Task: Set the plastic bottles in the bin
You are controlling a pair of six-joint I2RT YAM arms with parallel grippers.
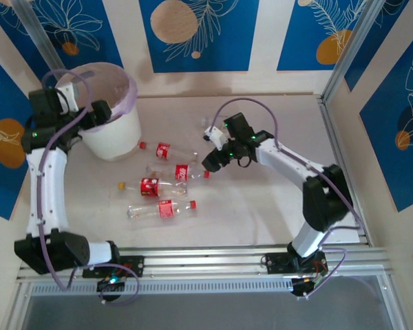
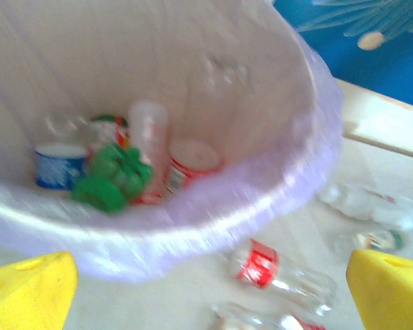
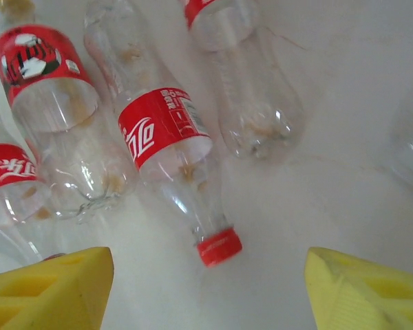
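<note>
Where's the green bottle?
In the left wrist view, the green bottle lies inside the bin, at its bottom, between a blue-labelled bottle and a red-labelled one.

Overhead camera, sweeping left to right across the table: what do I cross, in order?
Bin → bottles lying loose in a cluster → right gripper, open at the cluster's right end.

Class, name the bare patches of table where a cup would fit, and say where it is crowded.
Free: the table between the right arm and the back wall, and the near strip between the bottles and the metal rail. Crowded: from the bin to the right gripper.
</note>
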